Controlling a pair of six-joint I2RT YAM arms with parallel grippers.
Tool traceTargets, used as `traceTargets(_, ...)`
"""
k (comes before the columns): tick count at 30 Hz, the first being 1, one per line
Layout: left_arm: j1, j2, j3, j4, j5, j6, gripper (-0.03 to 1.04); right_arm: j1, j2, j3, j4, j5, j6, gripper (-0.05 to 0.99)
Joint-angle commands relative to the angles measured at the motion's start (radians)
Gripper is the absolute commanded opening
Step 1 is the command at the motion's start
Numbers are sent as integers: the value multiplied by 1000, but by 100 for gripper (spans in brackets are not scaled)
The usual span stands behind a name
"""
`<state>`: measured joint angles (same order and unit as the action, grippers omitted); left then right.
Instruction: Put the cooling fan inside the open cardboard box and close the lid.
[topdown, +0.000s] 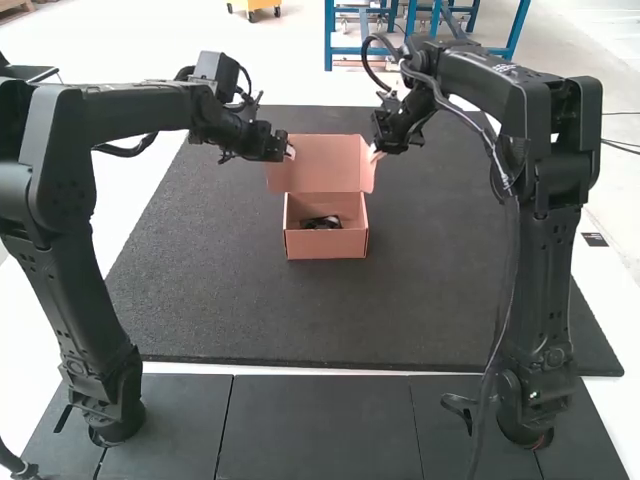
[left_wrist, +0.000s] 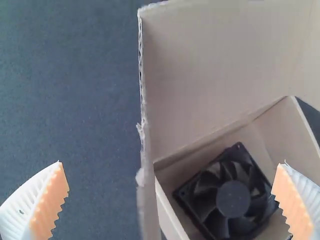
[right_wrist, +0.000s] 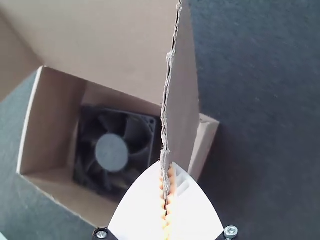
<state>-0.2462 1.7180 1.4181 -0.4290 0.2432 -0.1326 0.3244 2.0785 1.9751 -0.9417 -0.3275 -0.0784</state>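
Cardboard box (topdown: 326, 240) already holds the black cooling fan (left_wrist: 230, 200), so I'd say only the upright lid (topdown: 320, 165) is left to close, its 3 o'clock edge pinched by the right hand (right_wrist: 166, 175), the left hand (topdown: 287, 150) gaping open at 9 o'clock.

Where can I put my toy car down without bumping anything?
The mat is bare in front of the box and on both its sides. It is crowded at the upright lid, with the left gripper and right gripper at its edges; the fan fills the box.
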Motion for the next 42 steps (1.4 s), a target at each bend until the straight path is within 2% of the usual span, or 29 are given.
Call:
traceTargets(1, 81, -107, 30, 38, -15, -33, 96, 16, -46, 22, -11, -16, -6, -1)
traceTargets(5, 159, -133, -18, 147, -45, -55, 96, 16, -44, 22, -25, -15, -8, -1)
traceTargets(9, 183, -132, -74, 165, -61, -53, 96, 16, -44, 22, -26, -13, -6, -1)
traceTargets(16, 177, -97, -120, 145, -71, -38, 96, 19, -46, 24, -28, -16, 3, -1)
traceTargets(33, 70, -9, -76, 150, -76, -36, 96, 18, -46, 24, -26, -28, 25, -1)
traceTargets(42, 64, 2, -67, 150, -76, -38, 96, 18, -49, 25, -11, -39, 40, -1)
